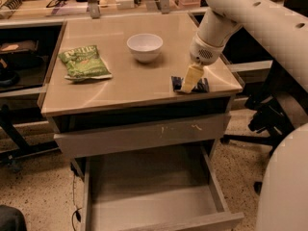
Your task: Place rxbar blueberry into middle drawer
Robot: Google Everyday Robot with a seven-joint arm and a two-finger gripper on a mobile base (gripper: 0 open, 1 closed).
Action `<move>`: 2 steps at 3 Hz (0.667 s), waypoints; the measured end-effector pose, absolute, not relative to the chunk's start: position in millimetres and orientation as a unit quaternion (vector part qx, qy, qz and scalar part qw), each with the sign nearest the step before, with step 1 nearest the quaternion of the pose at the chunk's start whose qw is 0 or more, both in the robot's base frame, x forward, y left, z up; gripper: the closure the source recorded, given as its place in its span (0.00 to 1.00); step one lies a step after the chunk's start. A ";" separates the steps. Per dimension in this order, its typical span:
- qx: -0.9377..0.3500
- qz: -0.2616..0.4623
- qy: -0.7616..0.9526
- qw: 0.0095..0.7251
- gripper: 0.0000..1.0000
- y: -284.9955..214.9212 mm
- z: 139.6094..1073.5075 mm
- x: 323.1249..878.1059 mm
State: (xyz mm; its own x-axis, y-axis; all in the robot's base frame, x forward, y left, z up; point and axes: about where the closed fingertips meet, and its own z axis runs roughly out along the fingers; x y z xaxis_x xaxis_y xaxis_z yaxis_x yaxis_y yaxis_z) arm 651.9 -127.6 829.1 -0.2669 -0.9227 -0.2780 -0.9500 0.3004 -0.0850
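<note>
The tool (pixel 191 80) rests on the blue snack bar (pixel 204 86) at the bench's (pixel 120 88) near right corner — grip state unclear — above the open drawer (pixel 149 198).

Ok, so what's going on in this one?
The robot's single arm has its pincer down at the rxbar blueberry, which lies at the right front of the cabinet top. The middle drawer below is pulled open, and the bar is not yet in it. A white bowl and a green chip bag sit further left.
</note>
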 end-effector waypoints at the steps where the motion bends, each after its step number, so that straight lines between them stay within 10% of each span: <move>1: -0.591 0.038 0.794 0.136 1.00 -126.0 834.3 643.3; 2: -0.578 0.041 0.804 0.134 1.00 -122.7 833.6 612.9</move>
